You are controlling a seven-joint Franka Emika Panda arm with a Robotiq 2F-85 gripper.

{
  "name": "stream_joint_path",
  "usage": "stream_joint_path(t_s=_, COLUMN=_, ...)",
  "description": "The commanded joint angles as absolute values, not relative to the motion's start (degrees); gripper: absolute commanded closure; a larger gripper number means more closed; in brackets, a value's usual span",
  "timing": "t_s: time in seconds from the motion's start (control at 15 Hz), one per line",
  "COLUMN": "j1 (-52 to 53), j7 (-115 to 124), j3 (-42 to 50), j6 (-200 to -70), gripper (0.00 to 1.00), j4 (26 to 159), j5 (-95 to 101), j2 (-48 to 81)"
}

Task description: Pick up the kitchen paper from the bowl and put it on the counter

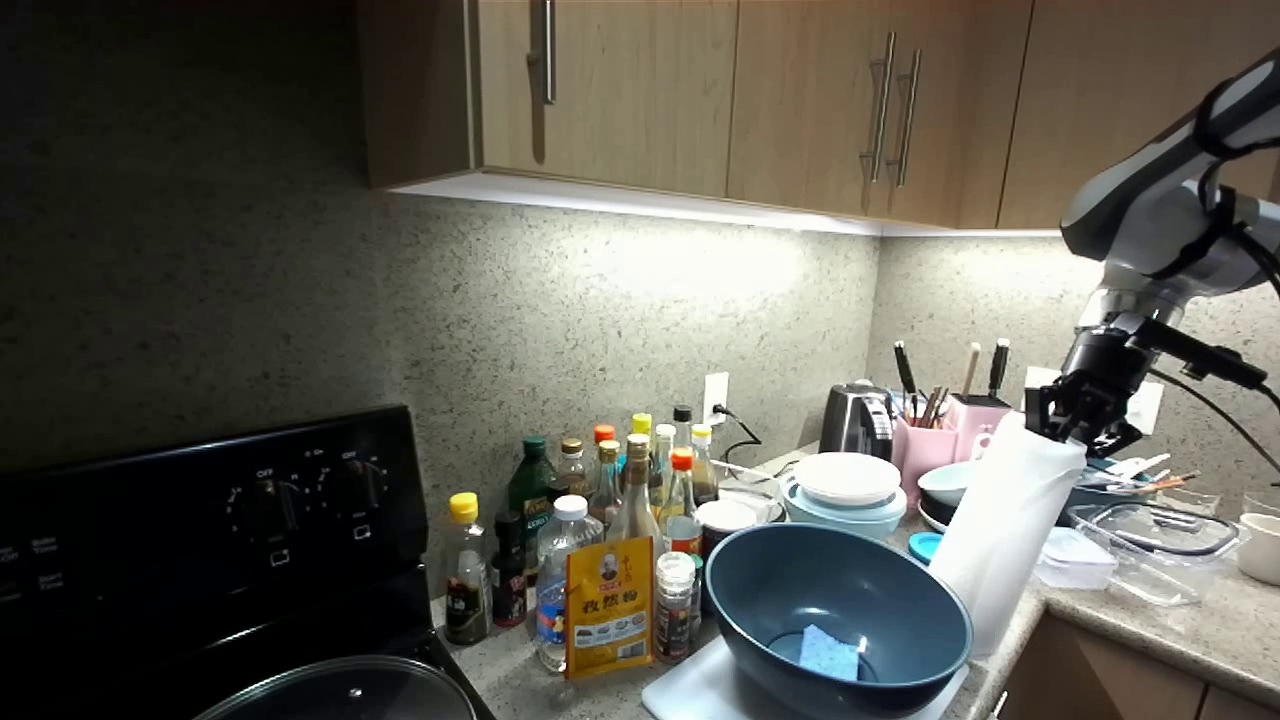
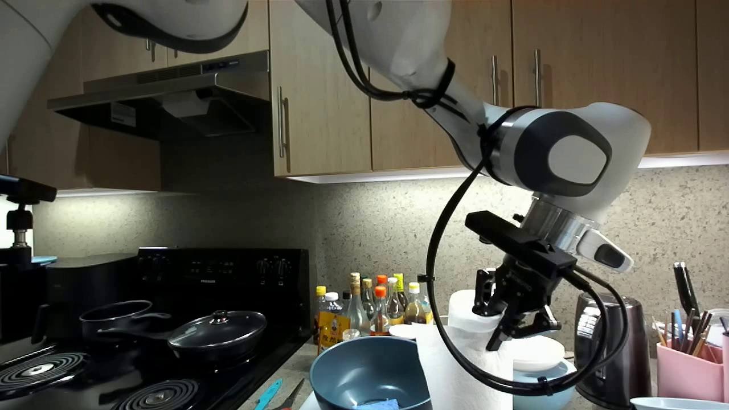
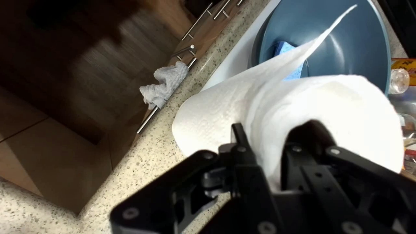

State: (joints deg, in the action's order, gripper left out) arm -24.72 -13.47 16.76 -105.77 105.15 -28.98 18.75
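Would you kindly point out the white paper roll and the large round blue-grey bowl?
White paper roll [image 1: 1004, 535]: in an exterior view, on its outer side.
Large round blue-grey bowl [image 3: 356, 42]: wrist view, on its inner surface.

You're in a kitchen, home-style by its look. In an exterior view you have a coil-burner stove [image 2: 108, 364] with a lidded frying pan [image 2: 216, 340] and a saucepan [image 2: 109, 327] under a range hood [image 2: 154, 94]. Wood-grain wall cabinets [image 1: 610, 100] hang above a speckled counter [image 1: 525, 680] lined with condiment bottles [image 1: 636, 510], a cumin powder packet [image 1: 610, 605] and a kettle [image 1: 856, 422].
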Motion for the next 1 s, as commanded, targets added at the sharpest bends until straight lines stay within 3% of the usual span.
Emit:
stream_joint_path(t_s=0.0, j1=-26.56, j7=-14.68, j3=15.89, j6=-102.57, gripper=0.97, j4=101.61, j5=-30.01, j2=21.19)
stream_joint_path(t_s=0.93, j1=-27.76, j7=-12.2, j3=15.35, j6=-101.91, gripper=0.97, j4=97.29, j5=-28.4, j2=25.55)
